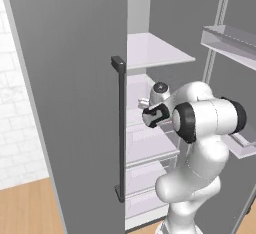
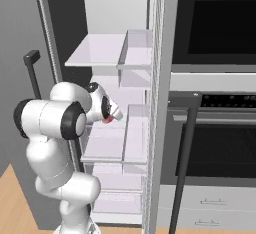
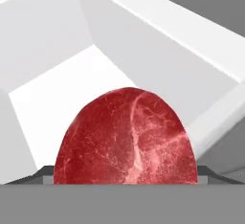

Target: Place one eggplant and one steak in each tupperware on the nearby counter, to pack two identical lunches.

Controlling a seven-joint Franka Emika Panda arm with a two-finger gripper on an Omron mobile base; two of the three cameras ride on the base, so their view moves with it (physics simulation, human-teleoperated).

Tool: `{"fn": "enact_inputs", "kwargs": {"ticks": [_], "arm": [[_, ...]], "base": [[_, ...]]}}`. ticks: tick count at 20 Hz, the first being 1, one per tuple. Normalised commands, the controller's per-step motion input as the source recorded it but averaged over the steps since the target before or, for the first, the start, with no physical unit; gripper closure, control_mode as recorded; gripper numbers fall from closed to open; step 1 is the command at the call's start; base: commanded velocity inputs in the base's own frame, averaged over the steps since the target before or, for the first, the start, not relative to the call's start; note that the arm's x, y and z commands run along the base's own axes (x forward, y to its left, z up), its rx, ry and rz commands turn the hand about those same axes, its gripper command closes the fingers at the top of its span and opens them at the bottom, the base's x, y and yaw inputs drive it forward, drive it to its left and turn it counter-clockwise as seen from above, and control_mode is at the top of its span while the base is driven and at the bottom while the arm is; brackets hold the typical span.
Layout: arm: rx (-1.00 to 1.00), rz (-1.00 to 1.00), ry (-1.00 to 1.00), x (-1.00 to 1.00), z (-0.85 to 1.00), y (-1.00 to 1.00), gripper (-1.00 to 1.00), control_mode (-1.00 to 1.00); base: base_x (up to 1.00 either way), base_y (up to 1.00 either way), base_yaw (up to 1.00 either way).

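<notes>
One steak (image 3: 127, 139), raw, red and marbled, sits right at the gripper (image 3: 125, 174) inside the fridge, about mid-height. Its rounded edge spans the whole gap, and both dark fingertips (image 3: 46, 171) press against its sides. The jaws are spread wide but look clamped on the steak across its width. From the right base camera, a red sliver shows at the gripper tip, seemingly raised off the fridge shelf (image 2: 107, 145).

Handling guess: soft, floppy and a bit slick, light to medium weight, not fragile. A flat slab like this can sag or slide out if pinched near one edge. Grip across the middle, keep it level and move without jerks.

The fridge shelves are white, smooth and flat, with more above and below in the fridge. The interior walls are close on both sides, so back out straight. The grey fridge door (image 1: 75, 103) stands open on the fridge's left with a dark vertical handle (image 1: 120, 128). A black oven (image 2: 220, 143) sits right of the fridge, with pale drawers (image 2: 210, 203) under it. The wood floor (image 1: 25, 208) and white brick wall (image 1: 15, 103) lie left of the fridge.
</notes>
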Motion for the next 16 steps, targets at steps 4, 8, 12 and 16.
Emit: {"fn": "enact_inputs", "kwargs": {"ticks": [4, 8, 12, 16], "arm": [[0.03, 0.0, -0.17, -1.0, 0.77, 0.0, 1.0, -1.0], [0.0, 0.0, -0.16, -1.0, 1.0, 0.0, 1.0, -1.0], [0.0, 0.0, -0.07, -1.0, 1.0, 0.0, 1.0, -1.0], [0.0, 0.0, 0.0, -0.94, 1.0, 0.0, 1.0, -1.0]], "base": [[0.0, 0.0, 0.0], [0.0, 0.0, 0.0], [0.0, 0.0, 0.0], [0.0, 0.0, 0.0]]}}
